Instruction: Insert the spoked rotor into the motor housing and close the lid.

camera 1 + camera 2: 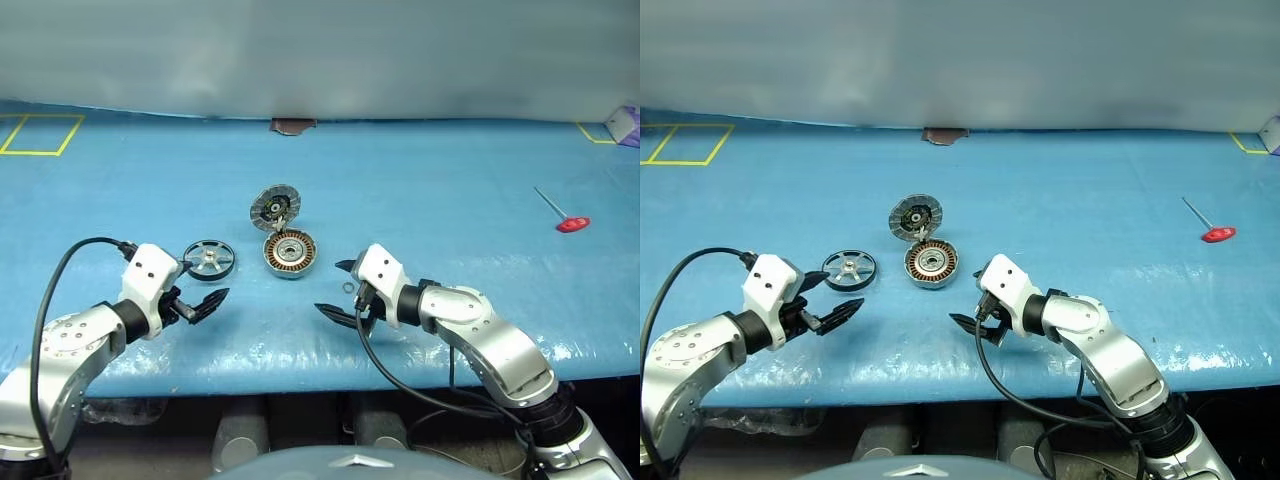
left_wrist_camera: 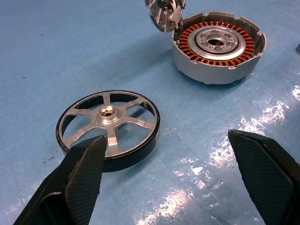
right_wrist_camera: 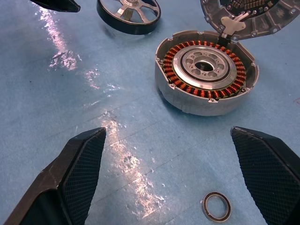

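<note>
**Rotor Unseated, Lid Open, Both Grippers Empty**

The motor housing (image 1: 290, 253) sat open-side up near the middle of the blue table cover (image 1: 450, 180), its copper-coloured windings ringing a silver centre. The lid (image 1: 275, 207) stood raised on the housing's far rim at about 11 o'clock from it, the radially lined face turned toward the robot. The spoked rotor (image 1: 209, 259) lay flat on the cover at 9 o'clock from the housing, near it but apart, hub upward.

The left gripper (image 1: 200, 301) hung just off the rotor at about 6 o'clock from it, jaws spread wide and holding nothing. In the left wrist view one black finger (image 2: 79, 183) overlapped the rotor's near rim; contact could not be confirmed.

The right gripper (image 1: 340, 290) stood at roughly 4 o'clock from the housing, jaws likewise spread wide and empty, with the housing visible between and beyond its fingers (image 3: 75, 178) in the right wrist view. A small metal ring (image 3: 216, 206) lay loose on the cover between those fingers, apart from both.

A red-handled tool (image 1: 565, 216) lay well apart at 2 o'clock from the housing. Yellow tape outlines (image 1: 40, 134) marked the cover's far left corner.
</note>
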{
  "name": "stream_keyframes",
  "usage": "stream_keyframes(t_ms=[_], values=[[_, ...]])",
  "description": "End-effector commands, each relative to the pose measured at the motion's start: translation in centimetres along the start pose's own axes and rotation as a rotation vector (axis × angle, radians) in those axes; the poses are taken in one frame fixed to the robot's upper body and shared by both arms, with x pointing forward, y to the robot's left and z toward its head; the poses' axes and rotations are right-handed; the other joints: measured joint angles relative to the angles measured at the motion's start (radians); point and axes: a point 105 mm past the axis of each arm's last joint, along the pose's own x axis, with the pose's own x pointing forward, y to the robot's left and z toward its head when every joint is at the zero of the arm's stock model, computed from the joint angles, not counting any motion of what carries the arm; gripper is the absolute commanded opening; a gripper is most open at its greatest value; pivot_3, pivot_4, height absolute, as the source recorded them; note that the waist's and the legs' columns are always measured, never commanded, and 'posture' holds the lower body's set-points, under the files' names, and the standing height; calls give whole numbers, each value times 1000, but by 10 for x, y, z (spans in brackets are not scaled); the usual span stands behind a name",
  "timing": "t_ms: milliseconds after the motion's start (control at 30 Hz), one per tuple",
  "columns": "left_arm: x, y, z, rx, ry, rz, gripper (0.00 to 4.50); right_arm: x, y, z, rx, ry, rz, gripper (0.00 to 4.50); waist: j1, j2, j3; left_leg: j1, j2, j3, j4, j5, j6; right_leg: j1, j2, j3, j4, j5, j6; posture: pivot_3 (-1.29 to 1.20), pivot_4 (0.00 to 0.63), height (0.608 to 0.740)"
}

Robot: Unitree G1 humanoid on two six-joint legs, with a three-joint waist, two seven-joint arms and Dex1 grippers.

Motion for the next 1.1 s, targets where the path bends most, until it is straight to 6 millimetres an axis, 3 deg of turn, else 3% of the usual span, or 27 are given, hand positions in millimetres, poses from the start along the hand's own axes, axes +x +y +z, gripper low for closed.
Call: stream_keyframes(t_ms=[33,1000,1100], values=[[0,-3,4,16,-24,-6,4500,-5,-2,13,-39,-40,-15,4487,0,0,0,0,0,0,0,0,0,0,0,0,0,0,0,0,150,740],[2,-4,5,20,-49,14,4500,-5,-3,10,-53,-14,-17,4487,0,-1,0,0,0,0,1,0,0,1,0,0,0,0,0,0,150,740],[1,-3,4,18,-49,19,4500,-2,-3,9,-140,45,36,4487,-1,0,0,0,0,0,1,0,0,1,0,0,0,0,0,0,150,740]])
